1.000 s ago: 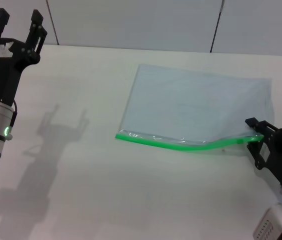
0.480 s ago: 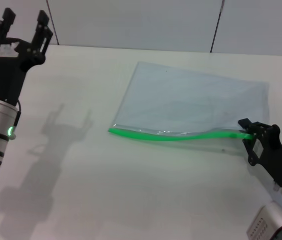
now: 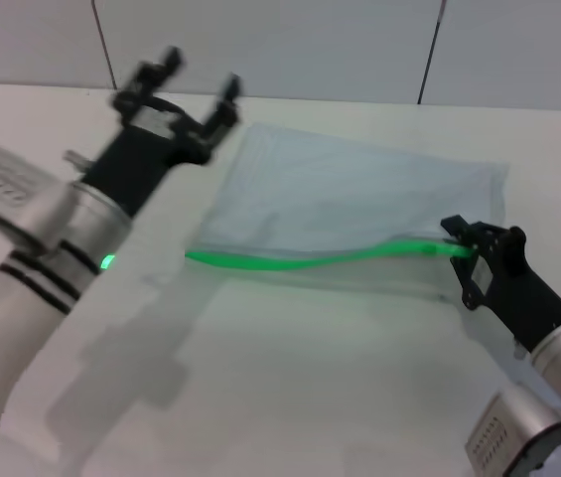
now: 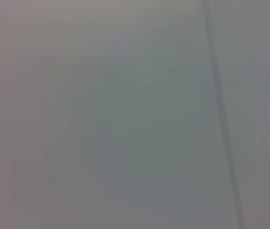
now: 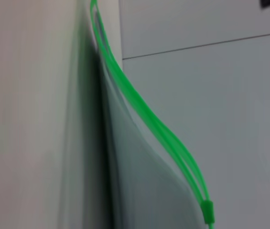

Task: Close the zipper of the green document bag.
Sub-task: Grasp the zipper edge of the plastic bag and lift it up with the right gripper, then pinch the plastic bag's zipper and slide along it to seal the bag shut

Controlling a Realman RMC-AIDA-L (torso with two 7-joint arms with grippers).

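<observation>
The green document bag lies on the white table with its near right edge held up, a pale translucent pouch. Its zipper runs as a bright green strip along the near edge, bowed upward toward the right end. My right gripper is shut on that right end of the strip. In the right wrist view the zipper shows two parted green lips meeting at the darker slider, with the bag beside it. My left gripper hovers open over the bag's far left corner. The left wrist view shows only a grey blur.
The white table stretches wide in front of the bag. A grey panelled wall with dark seams runs behind the table's far edge. The left arm's silver forearm crosses the table's left side.
My left arm has swung in from the far left to the bag's far left corner. The right gripper has moved left and away, holding the zipper end, and the bag slid left.
</observation>
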